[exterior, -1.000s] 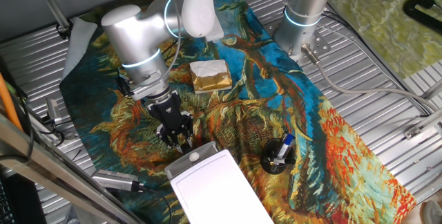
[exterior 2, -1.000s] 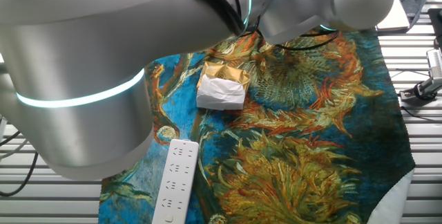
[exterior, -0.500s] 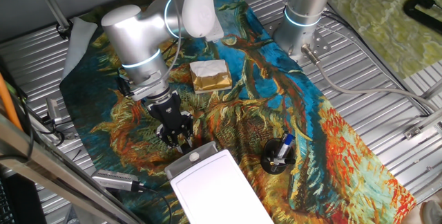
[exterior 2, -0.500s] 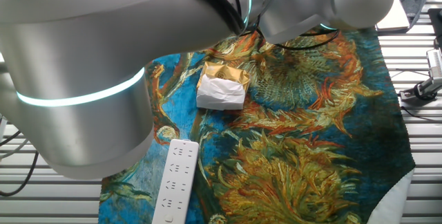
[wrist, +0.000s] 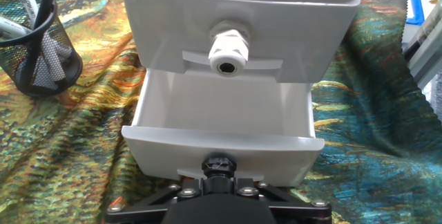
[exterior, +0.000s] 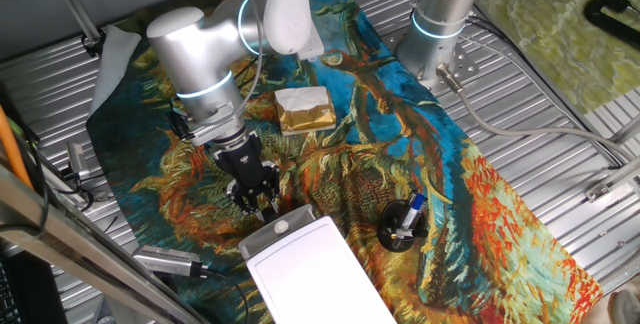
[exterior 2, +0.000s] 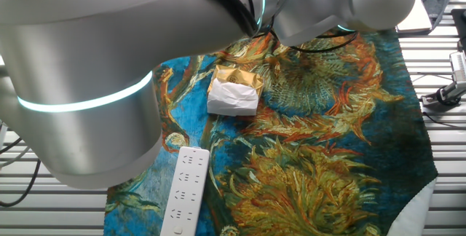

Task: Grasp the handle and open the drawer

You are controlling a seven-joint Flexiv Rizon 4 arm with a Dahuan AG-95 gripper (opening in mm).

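Observation:
A plain white box (exterior: 312, 272) stands on the patterned cloth, and my gripper (exterior: 262, 204) is low against its front. In the hand view the lower drawer (wrist: 173, 151) is slid out toward me, its white inside showing. My gripper (wrist: 219, 163) is at the centre of that drawer's front and appears shut on its handle, which is hidden behind the black fingertips. The upper drawer stays closed, and its round white knob (wrist: 227, 51) is in full sight above.
A black mesh pen holder (wrist: 38, 41) with pens stands left of the box and also shows in one fixed view (exterior: 403, 226). A gold-and-white block (exterior: 303, 109) lies beside my arm. A long white power strip lies on the cloth. A second arm's base (exterior: 440, 24) stands at the back.

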